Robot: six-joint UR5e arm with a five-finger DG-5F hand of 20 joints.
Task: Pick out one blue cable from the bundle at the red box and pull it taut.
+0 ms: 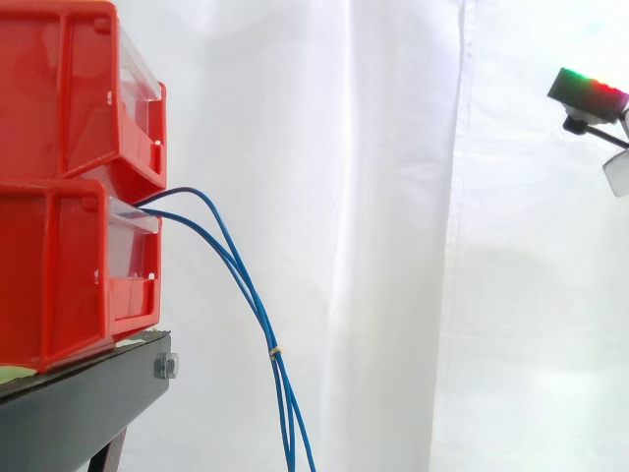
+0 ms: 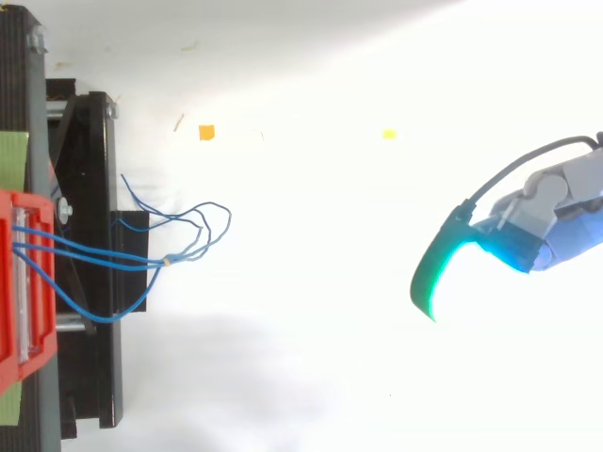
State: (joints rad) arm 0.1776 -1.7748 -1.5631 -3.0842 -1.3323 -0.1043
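Thin blue cables [image 1: 241, 275] come out of the gap between the two stacked red bins [image 1: 59, 108] and hang down past the stand's edge. A small yellow tie [image 1: 274, 350] binds them partway down. From above, the cables [image 2: 94, 250] run right from the red bin [image 2: 14, 282] to the tie [image 2: 167, 262], then spread into loose loops. My hand [image 1: 588, 96] is high at the right edge, far from the cables. In the top view the hand [image 2: 542, 226] is at the right, its green-glowing fingertip [image 2: 435, 278] pointing left. It is open and holds nothing.
The bins sit on a black stand [image 1: 88, 393] with a bolt [image 1: 165, 367] at its corner. A white curtain hangs behind. Small orange [image 2: 206, 133] and yellow [image 2: 389, 135] scraps lie on the white floor between the stand and my hand.
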